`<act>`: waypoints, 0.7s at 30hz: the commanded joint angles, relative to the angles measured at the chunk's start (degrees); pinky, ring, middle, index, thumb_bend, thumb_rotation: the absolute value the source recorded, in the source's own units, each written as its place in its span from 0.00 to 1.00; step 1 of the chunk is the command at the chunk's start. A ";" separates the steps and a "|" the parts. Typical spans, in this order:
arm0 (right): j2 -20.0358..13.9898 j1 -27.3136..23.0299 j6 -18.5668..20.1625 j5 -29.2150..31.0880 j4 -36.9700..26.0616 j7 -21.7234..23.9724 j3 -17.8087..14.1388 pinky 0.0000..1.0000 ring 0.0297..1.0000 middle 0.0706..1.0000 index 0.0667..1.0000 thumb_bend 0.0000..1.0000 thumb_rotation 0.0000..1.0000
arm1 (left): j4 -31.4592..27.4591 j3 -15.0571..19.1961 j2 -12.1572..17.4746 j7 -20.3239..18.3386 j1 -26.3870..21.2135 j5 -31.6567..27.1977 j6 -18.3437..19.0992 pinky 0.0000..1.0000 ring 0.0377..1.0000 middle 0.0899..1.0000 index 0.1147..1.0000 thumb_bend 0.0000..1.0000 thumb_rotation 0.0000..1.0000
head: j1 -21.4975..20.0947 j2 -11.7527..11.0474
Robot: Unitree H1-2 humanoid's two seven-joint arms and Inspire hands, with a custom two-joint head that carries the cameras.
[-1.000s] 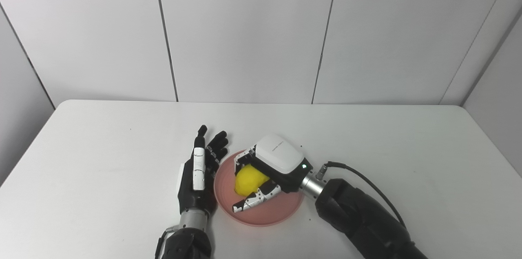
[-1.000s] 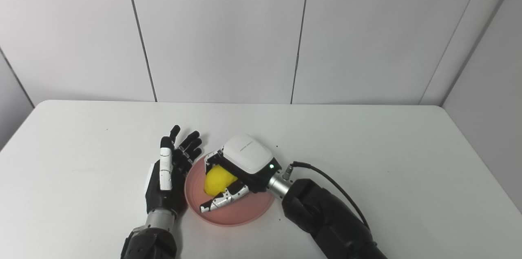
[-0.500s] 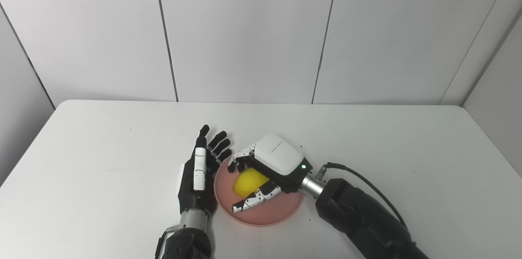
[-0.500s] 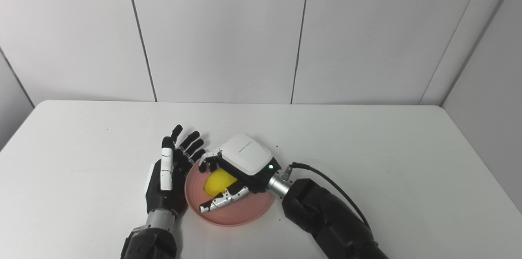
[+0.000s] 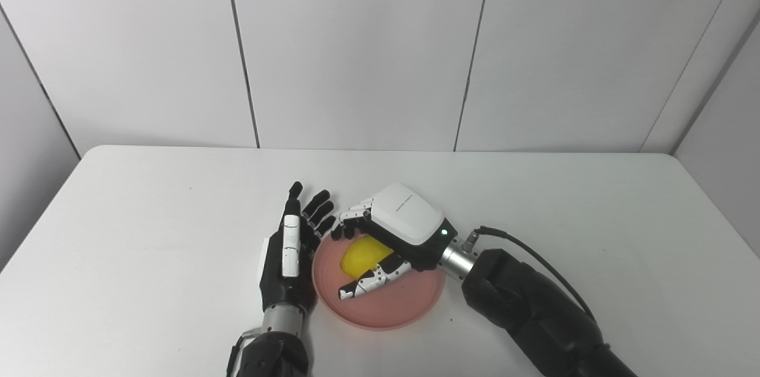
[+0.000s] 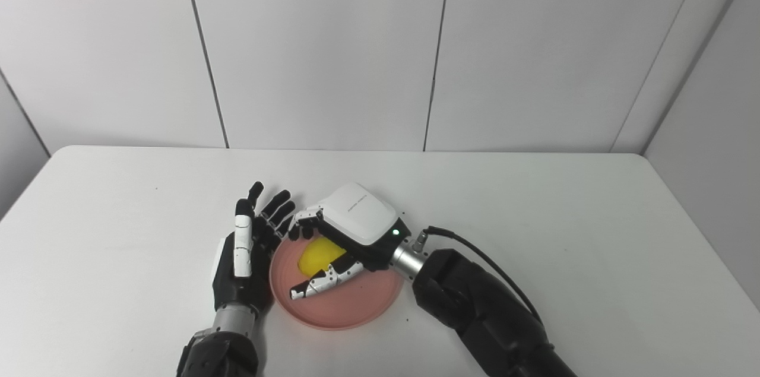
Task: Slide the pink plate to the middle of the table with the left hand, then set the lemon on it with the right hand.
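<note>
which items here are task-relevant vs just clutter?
Task things:
plate, pink, mid-table
lemon, lying on the plate
right hand, fingers spread over the lemon
left hand, open, at the plate's left rim

Other:
table
No loose clutter in view.

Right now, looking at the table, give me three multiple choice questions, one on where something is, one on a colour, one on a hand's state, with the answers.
1. Where is the lemon?
A. on the bare table
B. on the plate
C. in the left hand

2. What colour is the plate?
A. pink
B. blue
C. green

3. How is the right hand?
A. shut on the lemon
B. open above the lemon
C. flat on the table, away from the plate

Answers:
1 B, the lemon lies inside the plate's rim.
2 A, the bare part of the plate shows pink.
3 B, its fingers are spread apart around the lemon, not closed on it.

The left hand stands open beside the plate's left edge.
</note>
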 commanded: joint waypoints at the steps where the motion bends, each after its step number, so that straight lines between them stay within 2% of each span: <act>1: 0.79 -2.97 0.15 1.62 -3.46 -0.31 -1.54 0.47 0.50 0.52 0.55 0.82 0.90 | 1.84 0.35 -2.35 0.79 0.38 0.21 1.38 0.87 0.83 0.79 0.95 0.81 0.85 | 0.04 0.03; 2: 1.02 -3.00 0.29 1.68 -4.21 -0.10 -1.81 0.47 0.50 0.52 0.55 0.82 0.91 | 2.01 0.35 -2.31 0.73 0.31 0.23 1.25 0.88 0.84 0.80 0.95 0.81 0.84 | 0.04 0.03; 5: 1.44 -3.11 0.54 1.81 -5.70 0.64 -2.50 0.42 0.44 0.47 0.56 0.81 0.85 | 2.40 0.28 -2.14 0.61 0.09 0.42 0.97 0.88 0.86 0.82 0.95 0.81 0.85 | 0.03 0.01; 6: 1.49 -3.10 0.70 2.00 -6.13 1.06 -2.75 0.40 0.43 0.47 0.56 0.80 0.79 | 2.36 0.25 -2.11 0.63 0.07 0.47 1.04 0.89 0.89 0.87 0.95 0.82 0.86 | 0.03 0.01; 8: 1.54 -3.13 0.72 2.34 -6.48 1.52 -3.24 0.40 0.43 0.48 0.56 0.80 0.75 | 2.39 0.32 -2.04 0.83 -0.04 0.59 1.22 0.90 0.92 0.93 0.95 0.82 0.86 | -0.12 -0.12; 13: 2.18 -2.78 2.30 4.10 -7.34 3.50 -4.80 0.46 0.54 0.58 0.59 0.81 0.76 | 2.77 0.46 -1.74 0.37 -0.17 0.21 0.96 0.90 0.93 0.94 0.99 0.82 0.86 | -0.64 -0.12; 16: 2.89 -2.23 2.96 6.90 -7.36 3.92 -6.61 0.52 0.62 0.65 0.64 0.82 0.79 | 2.34 0.58 -1.66 0.26 -0.03 -0.19 1.60 0.91 0.89 0.85 0.99 0.83 0.86 | -0.68 -0.10; 18: 3.76 -1.39 4.09 9.87 -7.48 4.11 -8.37 0.61 0.68 0.70 0.68 0.82 0.81 | 2.00 0.82 -1.68 0.37 -0.01 -0.55 2.05 0.91 0.87 0.80 0.98 0.83 0.86 | -0.71 0.02; 19: 4.83 -0.16 6.00 13.25 -7.72 4.59 -10.21 0.62 0.68 0.70 0.68 0.82 0.82 | 1.79 1.02 -1.57 0.67 -0.17 -0.44 2.25 0.91 0.87 0.80 0.97 0.83 0.85 | -0.75 0.16; 21: 6.60 1.87 8.86 18.14 -8.16 5.07 -13.06 0.70 0.76 0.77 0.74 0.82 0.85 | 1.61 1.42 -1.29 0.89 -0.56 -0.47 2.27 0.90 0.87 0.80 0.98 0.82 0.86 | -0.73 0.15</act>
